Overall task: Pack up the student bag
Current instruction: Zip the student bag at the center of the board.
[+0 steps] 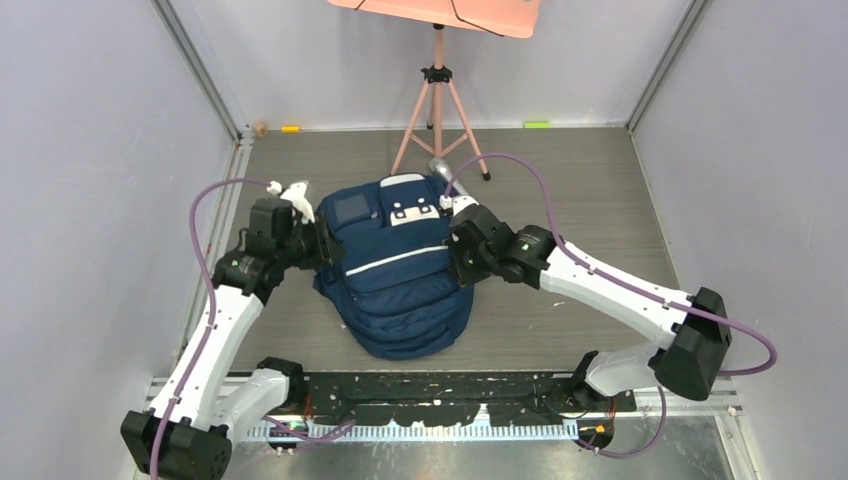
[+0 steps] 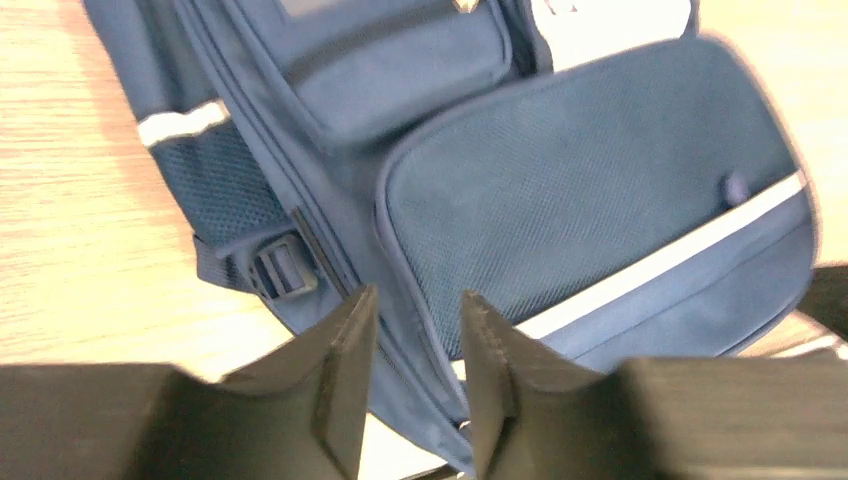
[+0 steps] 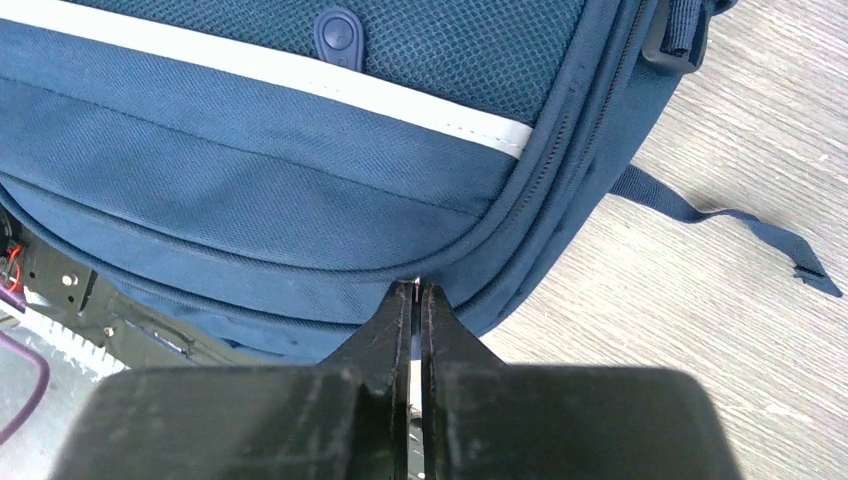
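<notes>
student bag (image 1: 400, 270) mid-frame: soft, floppy fabric, likely sags when lifted; best grabbed at zip seam or strap. left gripper (image 2: 418, 300) fingers apart, right gripper (image 3: 418, 292) fingers together at zip edge.

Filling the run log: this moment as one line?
student bag on table | left gripper open, empty, at bag's side | right gripper shut at bag's zip seam

Blur softened the left wrist view, whose upper edge cut off the student bag (image 2: 560, 190). Whether the right gripper (image 3: 418, 292) pinched anything between its closed jaws could not be told. The top external view's upper edge cropped the pink board (image 1: 440, 12).
</notes>
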You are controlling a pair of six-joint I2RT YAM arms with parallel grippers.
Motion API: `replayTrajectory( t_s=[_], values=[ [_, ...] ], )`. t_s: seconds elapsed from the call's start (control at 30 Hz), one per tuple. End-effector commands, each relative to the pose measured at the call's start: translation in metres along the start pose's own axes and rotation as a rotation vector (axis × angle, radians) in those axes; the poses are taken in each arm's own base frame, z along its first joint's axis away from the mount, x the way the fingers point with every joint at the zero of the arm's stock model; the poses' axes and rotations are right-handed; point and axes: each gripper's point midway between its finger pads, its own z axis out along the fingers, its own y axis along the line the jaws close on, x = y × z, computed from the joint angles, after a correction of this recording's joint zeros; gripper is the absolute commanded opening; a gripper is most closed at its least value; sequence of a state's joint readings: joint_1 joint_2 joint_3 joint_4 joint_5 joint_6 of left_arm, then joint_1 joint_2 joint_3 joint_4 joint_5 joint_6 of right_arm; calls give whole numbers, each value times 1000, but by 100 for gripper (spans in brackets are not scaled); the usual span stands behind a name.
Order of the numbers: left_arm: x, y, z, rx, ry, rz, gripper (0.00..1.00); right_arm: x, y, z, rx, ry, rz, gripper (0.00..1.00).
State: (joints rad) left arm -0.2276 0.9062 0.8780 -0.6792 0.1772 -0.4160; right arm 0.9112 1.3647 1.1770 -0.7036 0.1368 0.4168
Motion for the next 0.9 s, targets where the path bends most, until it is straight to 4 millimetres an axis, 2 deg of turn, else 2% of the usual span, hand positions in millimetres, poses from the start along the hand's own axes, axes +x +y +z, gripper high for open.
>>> replayTrajectory(
  t_s=[0.0,0.1,0.2,0.33,0.53,0.63,0.87],
  values=[
    [-44,-11,-24,9,-92,146,50,-9,-5,-13,-65,-55,-27,0],
    [-49,-46,-26,146,-115,239,65,-11,-5,-15,-90,-66,-17,0],
    [-41,-88,-24,304,-118,383,73,-12,-10,-15,-85,-69,-6,0],
    [-20,-140,-13,463,-93,510,76,-13,-10,-17,-101,-85,7,0],
    [2,-203,6,640,-75,621,76,-11,-7,-20,-142,-97,34,0],
    [14,-221,15,663,-67,698,75,-9,-8,-20,-145,-97,43,0],
    [23,-219,44,569,-63,773,55,-6,-11,-25,-146,-109,56,0]
  ],
)
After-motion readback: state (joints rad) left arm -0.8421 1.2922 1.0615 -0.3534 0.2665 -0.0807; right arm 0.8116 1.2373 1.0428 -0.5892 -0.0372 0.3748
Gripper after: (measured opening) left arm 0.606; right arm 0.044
